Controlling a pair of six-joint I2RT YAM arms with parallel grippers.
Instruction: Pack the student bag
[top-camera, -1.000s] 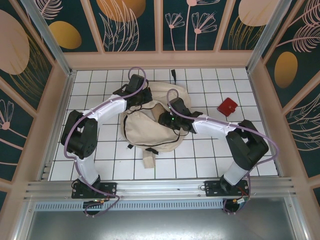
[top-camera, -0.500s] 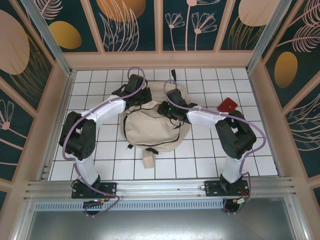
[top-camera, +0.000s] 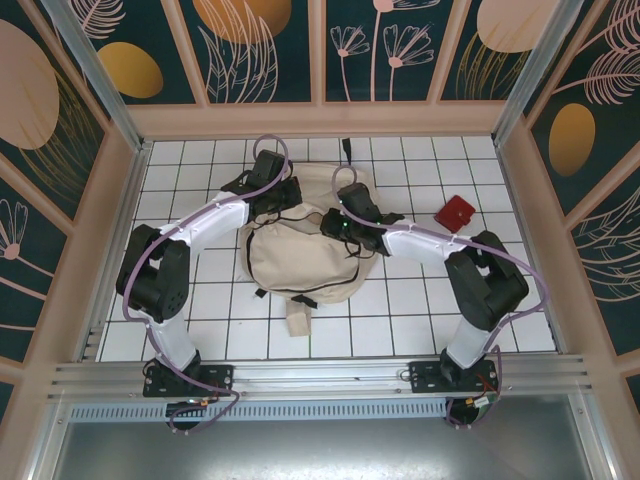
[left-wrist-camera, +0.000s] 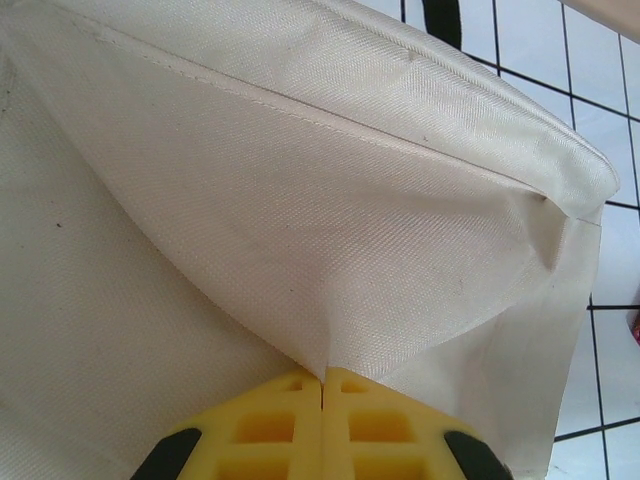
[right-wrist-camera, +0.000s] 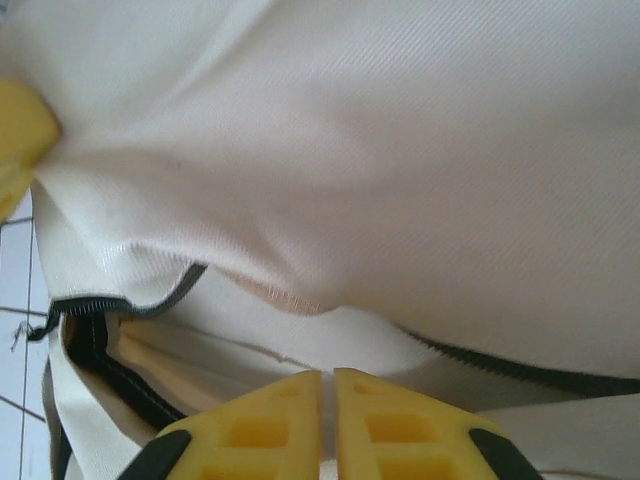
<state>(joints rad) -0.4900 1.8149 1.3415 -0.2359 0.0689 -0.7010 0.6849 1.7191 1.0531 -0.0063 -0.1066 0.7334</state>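
the student bag (top-camera: 290, 262) lies flat in the middle of the bench (top-camera: 410, 310), its zipper (right-wrist-camera: 530, 375) partly undone. the left tool (left-wrist-camera: 322, 378) is clamped on a fold of its cloth, and the right tool (right-wrist-camera: 327, 378) has its jaws drawn together at the zipper edge, whether on cloth i cannot tell. packing looks barely begun: a small red item (top-camera: 455, 213) lies well apart from the bag, whose mouth is not yet spread.

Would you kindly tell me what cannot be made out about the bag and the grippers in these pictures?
- Contents of the student bag: right wrist view, a fabric fold and shadow cover the opening.
- Grip of the right gripper: right wrist view, fingertips together; whether cloth is pinched is unclear.
- The red item: top view, too small to identify.
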